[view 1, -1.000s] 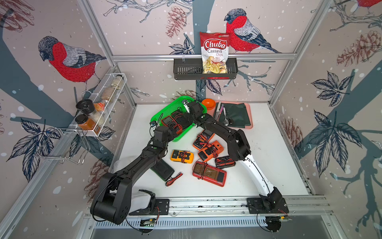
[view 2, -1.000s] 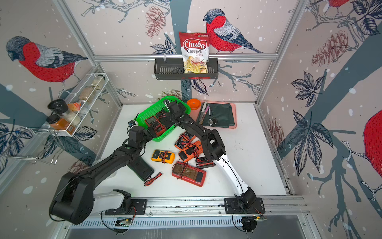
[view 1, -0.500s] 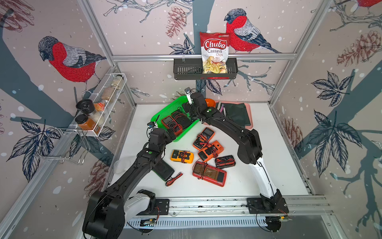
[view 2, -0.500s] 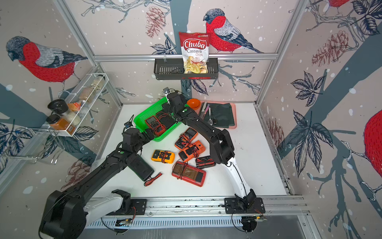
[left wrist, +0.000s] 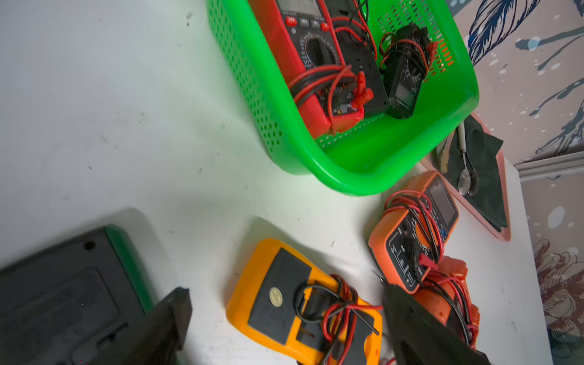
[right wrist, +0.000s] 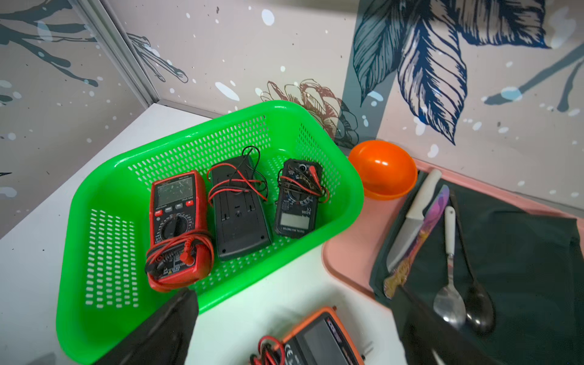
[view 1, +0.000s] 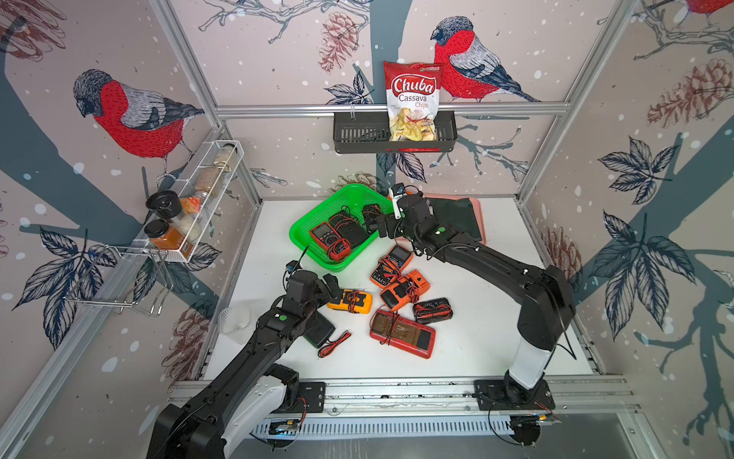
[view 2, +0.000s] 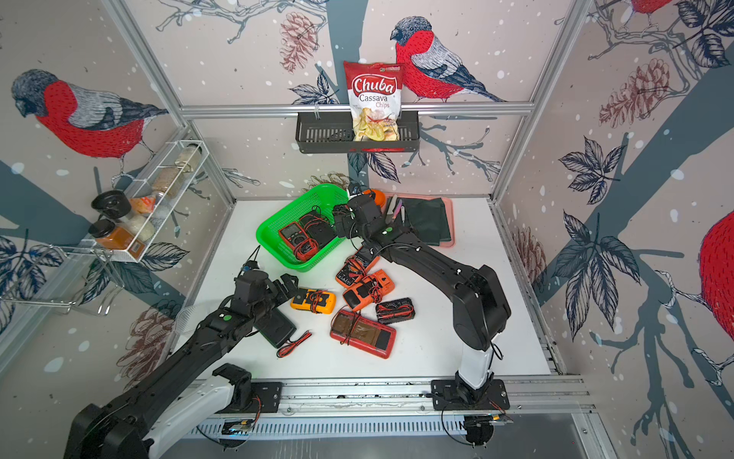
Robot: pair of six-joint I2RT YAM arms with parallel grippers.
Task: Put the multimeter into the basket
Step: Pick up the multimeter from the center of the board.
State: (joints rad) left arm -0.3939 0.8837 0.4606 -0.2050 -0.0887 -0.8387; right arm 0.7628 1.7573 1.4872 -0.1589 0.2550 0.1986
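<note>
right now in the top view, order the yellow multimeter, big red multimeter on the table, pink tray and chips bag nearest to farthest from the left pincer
From the left pincer, in a top view:
1. yellow multimeter, beside its tips
2. big red multimeter, to its right, nearer the front
3. pink tray, back right
4. chips bag, up in the wall shelf

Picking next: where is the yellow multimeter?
In both top views the yellow plastic multimeter lies beside the left pincer, in front of the green mesh basket.
</note>
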